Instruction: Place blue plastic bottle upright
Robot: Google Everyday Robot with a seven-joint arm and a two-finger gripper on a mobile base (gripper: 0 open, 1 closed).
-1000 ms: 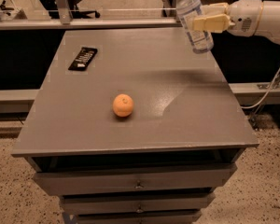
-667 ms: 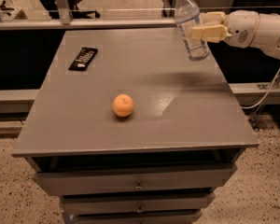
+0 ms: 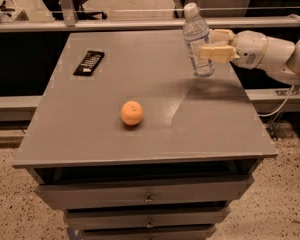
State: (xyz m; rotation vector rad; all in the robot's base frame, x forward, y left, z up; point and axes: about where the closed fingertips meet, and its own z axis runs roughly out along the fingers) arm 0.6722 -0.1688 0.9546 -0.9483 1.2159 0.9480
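The blue plastic bottle [image 3: 195, 31] is clear with a white cap and a pale label. It leans a little to the left at the right rear of the grey table [image 3: 140, 79], its base at or just above the tabletop. My gripper [image 3: 206, 44] reaches in from the right and is shut on the bottle's middle, with one cream finger [image 3: 215, 53] in front of it and the other behind it. The white arm [image 3: 270, 54] extends off the right edge.
An orange [image 3: 132, 112] lies near the table's middle front. A flat black remote [image 3: 89, 62] lies at the left rear. The table is a drawer cabinet with a drawer [image 3: 145, 191] below its front edge. A rail [image 3: 115, 24] runs behind it.
The bottle has swung from tilted to nearly upright and come down and left toward the tabletop, with the gripper still holding it. The orange and remote have not moved.
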